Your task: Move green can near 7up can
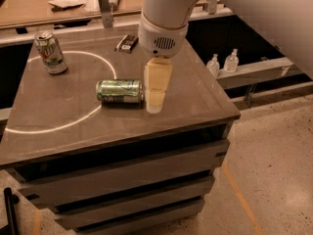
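The green can (119,91) lies on its side near the middle of the grey table (63,116), shiny green with a pale label band. The 7up can (50,52) stands upright at the table's far left corner, white and green with a silver top. My gripper (155,99) hangs from the white arm just right of the green can's right end, its pale fingers pointing down at the tabletop. It holds nothing.
A small dark flat object (127,42) lies at the table's far edge behind the arm. A white arc is marked on the tabletop. A wooden counter (73,6) with clutter runs behind. Two bottles (222,62) stand on a low shelf at right.
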### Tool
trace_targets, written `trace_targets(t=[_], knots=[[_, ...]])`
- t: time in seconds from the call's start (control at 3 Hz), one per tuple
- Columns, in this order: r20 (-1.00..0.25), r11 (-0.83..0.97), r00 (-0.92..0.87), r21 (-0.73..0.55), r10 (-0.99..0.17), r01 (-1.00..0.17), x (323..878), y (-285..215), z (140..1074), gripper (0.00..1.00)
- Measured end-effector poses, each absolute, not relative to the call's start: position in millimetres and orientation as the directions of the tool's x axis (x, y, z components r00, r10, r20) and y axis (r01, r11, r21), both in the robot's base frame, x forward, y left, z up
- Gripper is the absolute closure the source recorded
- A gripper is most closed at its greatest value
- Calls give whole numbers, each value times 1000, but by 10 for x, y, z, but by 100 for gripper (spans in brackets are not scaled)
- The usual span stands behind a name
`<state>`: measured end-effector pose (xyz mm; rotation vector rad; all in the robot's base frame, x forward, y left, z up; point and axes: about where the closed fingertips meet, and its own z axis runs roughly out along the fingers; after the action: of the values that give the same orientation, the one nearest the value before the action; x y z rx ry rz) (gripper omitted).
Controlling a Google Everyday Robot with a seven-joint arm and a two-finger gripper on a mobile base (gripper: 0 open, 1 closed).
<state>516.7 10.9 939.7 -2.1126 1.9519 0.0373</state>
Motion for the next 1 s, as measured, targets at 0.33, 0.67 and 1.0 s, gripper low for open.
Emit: trace_targets(t=[0.33,0.67,1.0], knots=[[-197,-60,95,-175,-976,-983,5168,110,9397,0],[-202,-89,124,-174,-972,-981,5249,313,9345,0],[-205,-132,164,-163,-965,-978,5349,622,9245,0]])
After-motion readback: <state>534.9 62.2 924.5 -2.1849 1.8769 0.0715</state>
